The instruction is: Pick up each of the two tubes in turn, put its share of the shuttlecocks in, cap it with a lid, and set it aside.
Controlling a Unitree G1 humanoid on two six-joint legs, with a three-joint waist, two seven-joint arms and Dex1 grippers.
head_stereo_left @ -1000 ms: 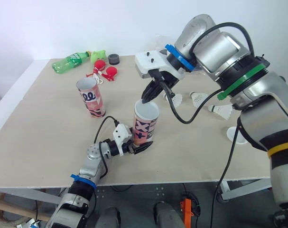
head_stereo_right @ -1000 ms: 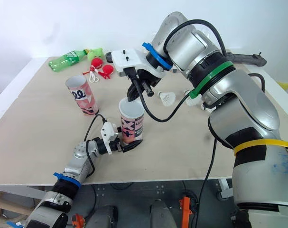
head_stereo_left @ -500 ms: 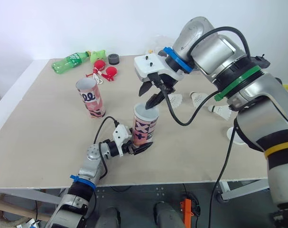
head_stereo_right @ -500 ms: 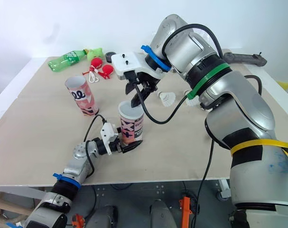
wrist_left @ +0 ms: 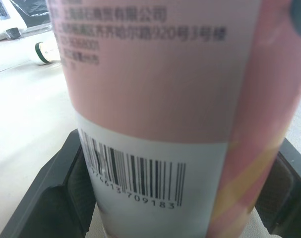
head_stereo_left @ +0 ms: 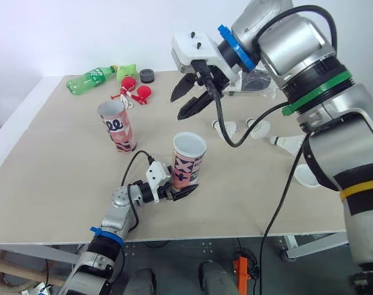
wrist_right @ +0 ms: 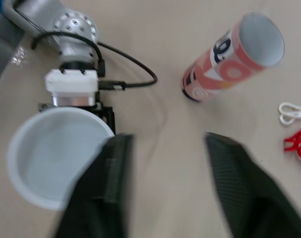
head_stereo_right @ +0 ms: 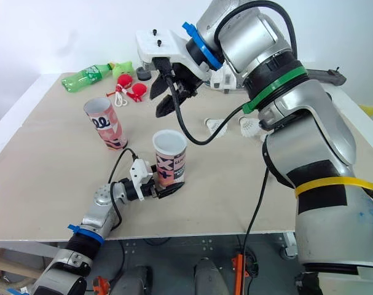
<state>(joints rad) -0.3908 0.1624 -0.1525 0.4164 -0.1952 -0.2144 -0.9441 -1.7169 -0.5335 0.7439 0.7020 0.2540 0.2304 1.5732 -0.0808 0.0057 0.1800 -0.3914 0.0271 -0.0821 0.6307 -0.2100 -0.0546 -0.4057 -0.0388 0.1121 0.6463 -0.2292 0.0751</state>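
A pink tube (head_stereo_left: 187, 161) stands upright near the table's front, and my left gripper (head_stereo_left: 176, 189) is shut on its lower part. In the left wrist view the black fingers (wrist_left: 48, 198) press both sides of the tube (wrist_left: 160, 114). My right gripper (head_stereo_left: 177, 107) hangs open and empty, high above and behind the tube's open mouth (wrist_right: 56, 156). A second pink tube (head_stereo_left: 117, 126) stands to the left, mouth open. Three shuttlecocks (head_stereo_left: 226, 129) (head_stereo_left: 259, 129) (head_stereo_left: 289, 142) lie on the right. A white lid (head_stereo_left: 306, 176) rests at the right edge, and a black lid (head_stereo_left: 148, 75) sits at the back.
At the back left lie a green bottle (head_stereo_left: 91, 78), a green toy (head_stereo_left: 128, 69) and red items on a white cord (head_stereo_left: 136, 93). A clear bag (head_stereo_left: 260, 83) lies behind the right arm. The beige table (head_stereo_left: 63, 178) is bare at front left.
My right gripper opened over the held tube's mouth, then rose and drew back towards the far side. The left gripper and its tube have not moved.
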